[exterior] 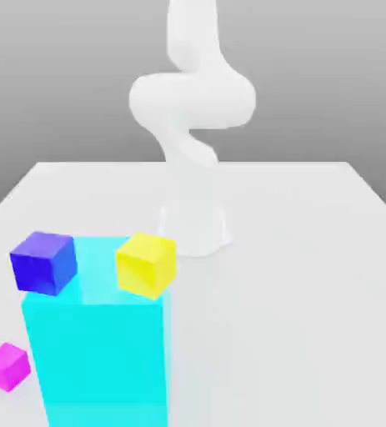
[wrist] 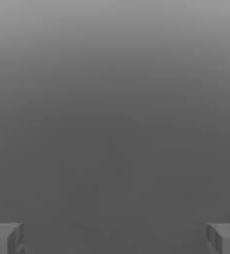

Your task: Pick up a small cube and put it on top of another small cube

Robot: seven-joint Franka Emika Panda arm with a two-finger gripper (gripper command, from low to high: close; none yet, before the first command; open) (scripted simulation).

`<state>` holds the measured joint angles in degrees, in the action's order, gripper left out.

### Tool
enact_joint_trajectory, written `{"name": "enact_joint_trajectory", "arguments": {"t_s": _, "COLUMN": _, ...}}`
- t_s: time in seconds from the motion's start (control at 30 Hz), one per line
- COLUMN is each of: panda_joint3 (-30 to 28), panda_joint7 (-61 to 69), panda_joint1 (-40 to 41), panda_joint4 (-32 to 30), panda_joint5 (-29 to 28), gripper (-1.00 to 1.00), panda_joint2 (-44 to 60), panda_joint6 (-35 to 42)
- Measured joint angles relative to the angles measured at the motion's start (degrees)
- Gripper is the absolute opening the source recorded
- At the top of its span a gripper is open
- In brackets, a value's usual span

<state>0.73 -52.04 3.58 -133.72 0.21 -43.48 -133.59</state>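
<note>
Table (exterior: 313, 250), white, flat; contents listed from the exterior view's left to its right.

1. Magenta cube (exterior: 6, 366): small, resting on the table low at the far left, just beside the cyan block's base.
2. Dark blue cube (exterior: 43, 262): small, at the left upper edge of the cyan block, apparently perched on or just behind it; which, could not be told.
3. Cyan block (exterior: 100, 350): large, tall, dominating the near left.
4. Yellow cube (exterior: 147, 264): small, at the block's right upper corner.
5. Arm (exterior: 192, 100): white, rising from its base behind the block, coiled upright, well apart from all cubes.

The small cube, red: not found among the items above; possibly hidden behind the cyan block.

Gripper (wrist: 115, 238): in the hand view, fingertips (wrist: 5, 238) stood wide apart with nothing between them, facing bare grey background.

Progress, as judged: nothing grasped, nothing stacked; the whole pick and place remained. The tall block appeared the main obstacle to any reach toward the near-left cubes.
</note>
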Motion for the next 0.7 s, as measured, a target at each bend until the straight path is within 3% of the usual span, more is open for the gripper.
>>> {"name": "enact_joint_trajectory", "arguments": {"t_s": 0.7, "panda_joint3": 5.4, "panda_joint7": -52.8, "panda_joint1": 29.0, "panda_joint4": -16.3, "panda_joint5": 0.8, "gripper": 0.00, "panda_joint2": 19.8, "panda_joint6": -15.2}}
